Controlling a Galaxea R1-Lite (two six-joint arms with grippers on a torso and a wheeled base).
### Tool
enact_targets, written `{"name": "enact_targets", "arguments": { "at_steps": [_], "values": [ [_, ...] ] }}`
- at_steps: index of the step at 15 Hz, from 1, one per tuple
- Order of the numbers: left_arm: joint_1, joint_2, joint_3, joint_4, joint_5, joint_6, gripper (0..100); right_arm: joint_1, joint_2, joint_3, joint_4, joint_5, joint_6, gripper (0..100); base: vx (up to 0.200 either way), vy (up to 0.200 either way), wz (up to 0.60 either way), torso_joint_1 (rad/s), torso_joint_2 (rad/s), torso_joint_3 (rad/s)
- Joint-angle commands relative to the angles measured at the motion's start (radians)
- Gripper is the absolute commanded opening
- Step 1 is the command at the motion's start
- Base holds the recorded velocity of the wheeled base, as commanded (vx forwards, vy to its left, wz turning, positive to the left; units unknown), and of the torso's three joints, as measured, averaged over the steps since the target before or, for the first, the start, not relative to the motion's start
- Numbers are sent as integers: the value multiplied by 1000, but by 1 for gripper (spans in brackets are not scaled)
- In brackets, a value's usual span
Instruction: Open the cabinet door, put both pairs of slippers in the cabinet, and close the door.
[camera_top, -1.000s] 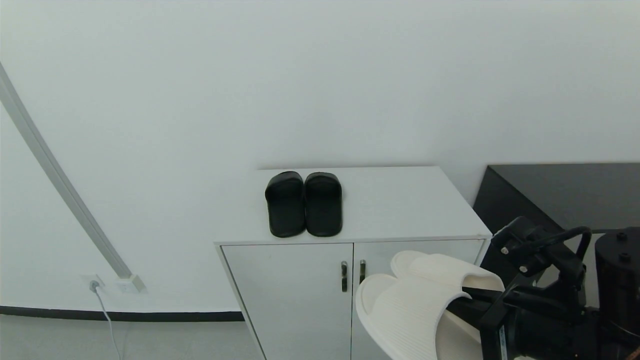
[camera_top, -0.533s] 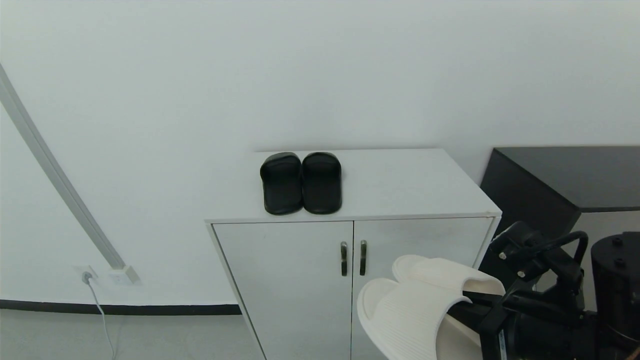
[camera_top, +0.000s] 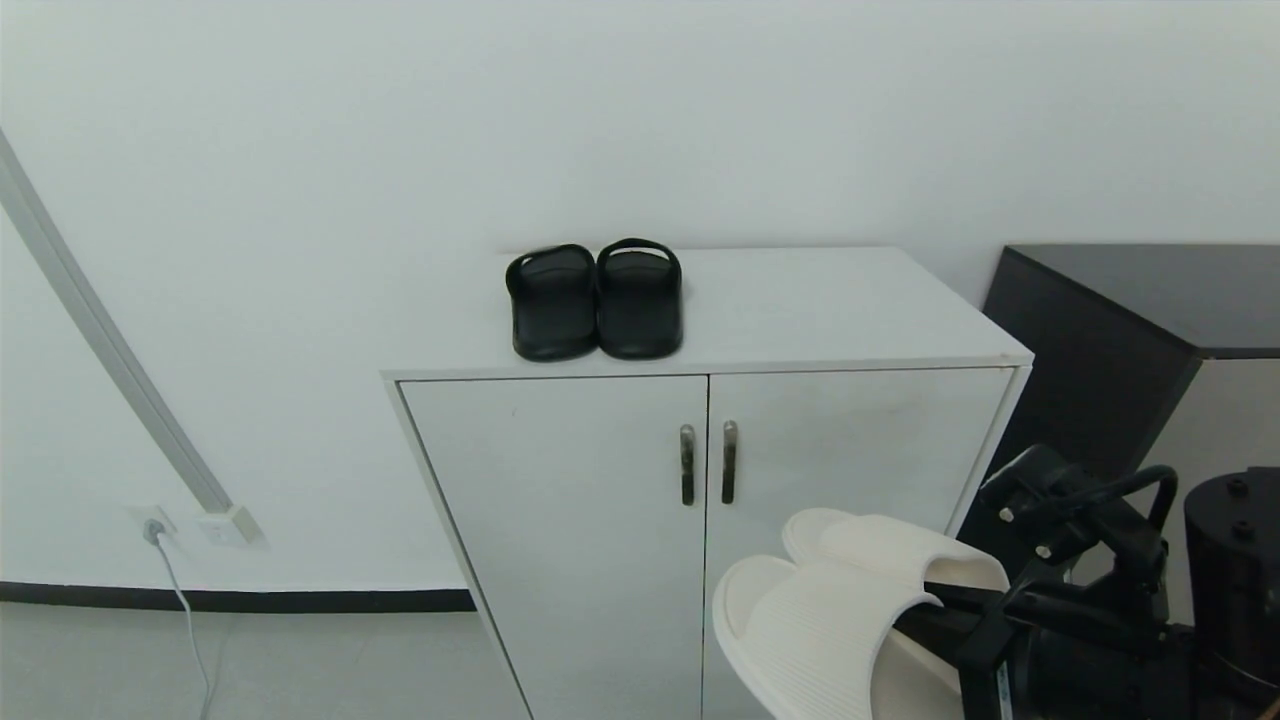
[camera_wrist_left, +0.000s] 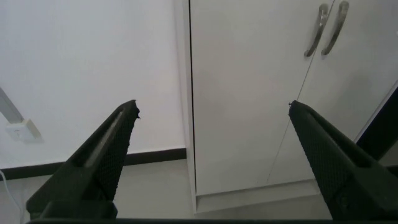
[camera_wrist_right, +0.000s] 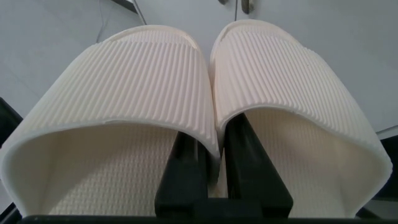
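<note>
The right gripper (camera_wrist_right: 216, 177) pinched the white slippers (camera_top: 840, 610) by their touching inner strap edges, one finger inside each. It held the pair side by side, toes toward the cabinet (camera_top: 800, 300), near and low before the right door (camera_top: 850, 440). The black slippers (camera_top: 597, 300) sat side by side on the cabinet top, left of centre, by its near edge. Both doors were shut, and their handles (camera_top: 687, 463) stood together at the middle. The left gripper (camera_wrist_left: 212, 107) had its fingers spread wide and held nothing, low before the left door (camera_wrist_left: 249, 93).

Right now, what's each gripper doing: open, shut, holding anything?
Left gripper: jaws open, empty.
Right gripper: jaws shut on the white slippers, one jaw inside each slipper.
</note>
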Motion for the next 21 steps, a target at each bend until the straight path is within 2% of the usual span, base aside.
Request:
{"name": "enact_targets", "arguments": {
  "at_steps": [1,10,16,21],
  "values": [
    [0,1,-2,0,0,0,100,1,5,2,0,1,0,0,0,0,0,-178,505,320],
    [0,1,0,0,-1,2,100,-2,17,37,-15,-3,-12,0,0,0,0,-136,475,334],
    [0,1,-2,0,0,-3,100,-2,20,37,-14,1,-11,0,0,0,0,-45,435,379],
    [0,1,-2,0,2,-4,100,1,20,39,-14,1,-12,0,0,0,0,0,29,24]
  ]
}}
